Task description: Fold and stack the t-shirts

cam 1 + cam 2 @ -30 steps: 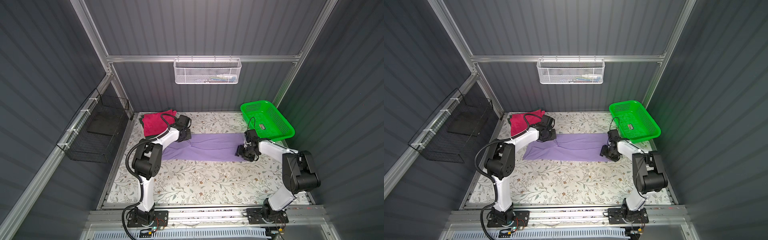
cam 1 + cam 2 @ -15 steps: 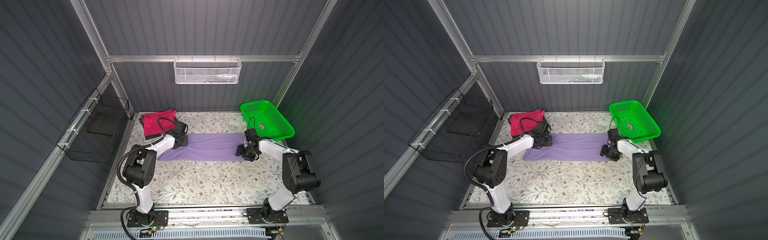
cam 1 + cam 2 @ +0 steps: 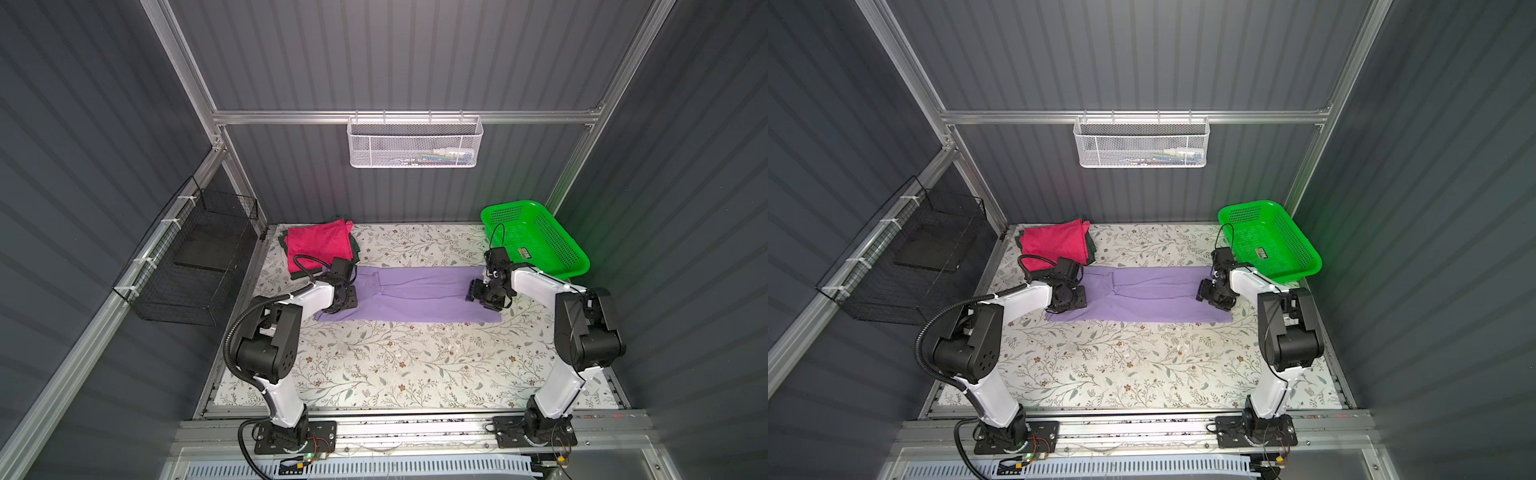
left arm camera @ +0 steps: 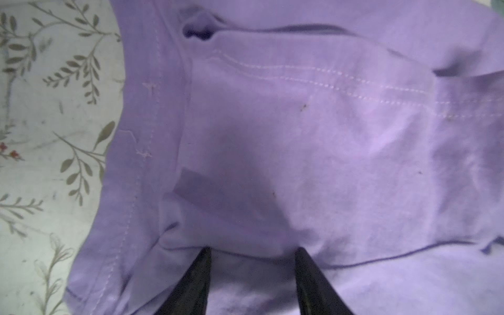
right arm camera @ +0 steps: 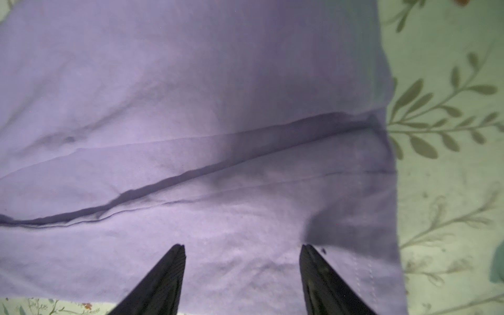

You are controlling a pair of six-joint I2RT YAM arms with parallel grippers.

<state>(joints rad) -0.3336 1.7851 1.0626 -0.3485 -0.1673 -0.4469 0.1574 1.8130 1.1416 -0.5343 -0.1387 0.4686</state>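
1. Lavender t-shirt (image 3: 415, 297) sits under both tools. The left gripper (image 4: 252, 253) has its jaws apart and empty over the end toward the table's left edge. The right gripper (image 5: 242, 248) is likewise apart and empty over the opposite end.
2. The garment lies as a long folded strip across the table (image 3: 374, 374), toward its back edge.
3. Risk: a shallow pinch may catch one layer only, and the overlapped flaps would fall open.
4. Risk: the left arm works near the magenta t-shirt (image 3: 318, 245), which is stacked on the dark green t-shirt (image 3: 355, 251) at the back left corner. A swing could disturb them.
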